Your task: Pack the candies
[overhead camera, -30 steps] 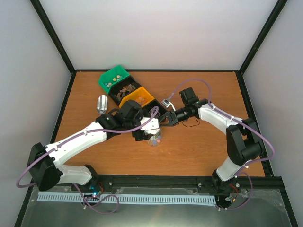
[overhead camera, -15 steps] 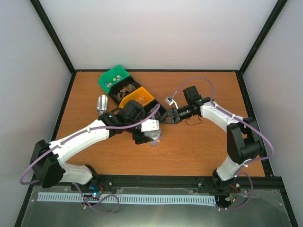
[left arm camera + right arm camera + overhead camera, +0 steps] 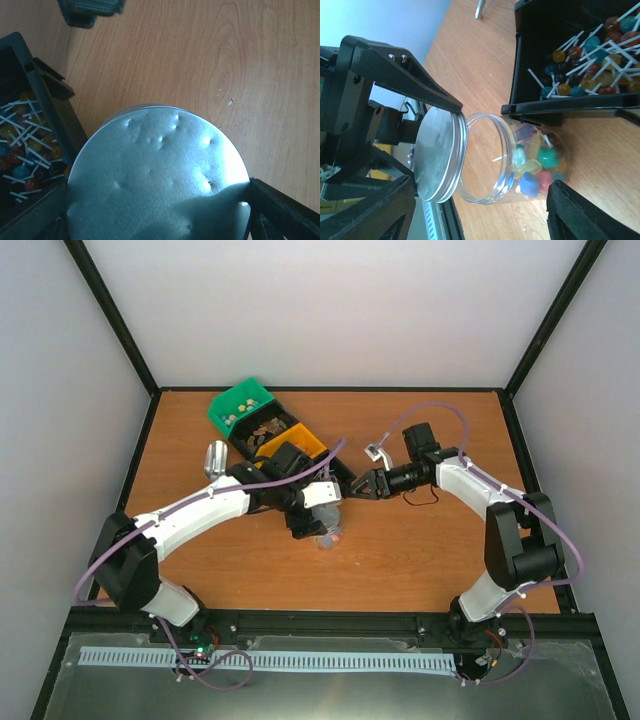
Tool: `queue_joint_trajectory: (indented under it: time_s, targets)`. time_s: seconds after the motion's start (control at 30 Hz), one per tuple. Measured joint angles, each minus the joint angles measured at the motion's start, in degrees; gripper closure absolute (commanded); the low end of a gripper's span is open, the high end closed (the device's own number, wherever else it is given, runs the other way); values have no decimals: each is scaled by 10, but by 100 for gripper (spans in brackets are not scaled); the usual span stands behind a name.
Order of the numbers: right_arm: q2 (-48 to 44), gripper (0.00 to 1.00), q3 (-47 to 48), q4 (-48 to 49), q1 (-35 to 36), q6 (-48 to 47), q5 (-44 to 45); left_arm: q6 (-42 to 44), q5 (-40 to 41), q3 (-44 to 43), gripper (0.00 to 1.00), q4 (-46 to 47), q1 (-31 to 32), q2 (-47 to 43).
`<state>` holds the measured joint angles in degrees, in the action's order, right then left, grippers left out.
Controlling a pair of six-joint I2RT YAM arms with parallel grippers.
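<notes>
1. Left gripper (image 3: 159, 187) is clamped across the lid (image 3: 437, 155), one finger at each edge, holding it at a tilt.
2. Right gripper (image 3: 360, 484) stands with jaws wide apart and empty, just beside the jar (image 3: 480, 165), on the side toward the right edge of the table (image 3: 450, 560).
3. Table carries a row of bins (image 3: 250, 395) running from the far-left corner toward the middle.
4. Jar stands upright near the middle of the table, just beside the black bin (image 3: 530, 50), with its mouth facing the lid.
5. Lid meets the jar rim at one side, and a gap shows at the opposite side. Whether any thread has caught cannot be told.
6. Candies (image 3: 535, 165) sit at the closed end of the jar. More lie in the bins.
7. Step in hand, as judged: capping the filled jar.
8. Next move calls for squaring the lid to the rim, then turning it. The jar looks free to turn, so the right gripper would likely need to steady it.
</notes>
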<state>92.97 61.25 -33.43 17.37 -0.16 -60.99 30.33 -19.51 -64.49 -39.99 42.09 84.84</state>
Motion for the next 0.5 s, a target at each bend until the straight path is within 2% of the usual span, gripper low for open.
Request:
queue_joint_trajectory:
  time_s: [0.5]
  targets:
    - [-9,29,-6,-3,-29,-10,10,-12,2,-8,19,12,0,48]
